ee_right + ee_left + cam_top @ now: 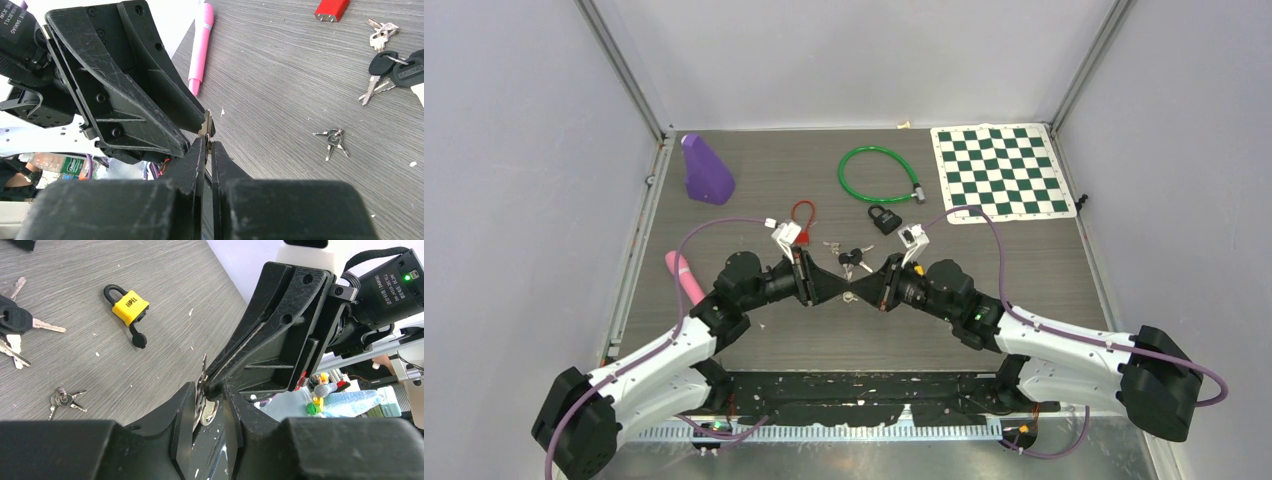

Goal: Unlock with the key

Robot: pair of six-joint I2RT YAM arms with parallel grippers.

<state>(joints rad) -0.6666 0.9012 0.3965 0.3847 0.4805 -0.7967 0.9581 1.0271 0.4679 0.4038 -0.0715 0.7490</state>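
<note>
From above we see the left gripper (839,287) and the right gripper (865,289) meeting tip to tip over the middle of the table (1044,255). This view does not let us tell how either pair of fingers stands or what lies between them. From that meeting point, a dark padlock (884,218) sits at 1 o'clock and a bunch of keys (849,256) at 12 o'clock. A red lock (801,230) lies at 11 o'clock, a pink pen (686,278) well off at 9 o'clock, and a green cable lock (879,175) farther out at 12 o'clock. The left wrist view gives us what the top hides: a small silver key (202,390), roughly upright and pinched in the right gripper's tips, which come in from 2 o'clock. The left gripper's fingers (182,412) stand apart around the key's round head, with a gap on the 3 o'clock side, so we see no clamp there. A separate yellow padlock shows here too, lying on the table at 11 o'clock from the key and well apart from it. In the right wrist view the right gripper's fingers (197,160) are pressed almost together, leaving a thin slit, and a bit of the key's metal shows at their tips. The left gripper enters from 10 o'clock and meets that metal. The pen lies beyond at 12 o'clock and the red lock at 1 o'clock.
</note>
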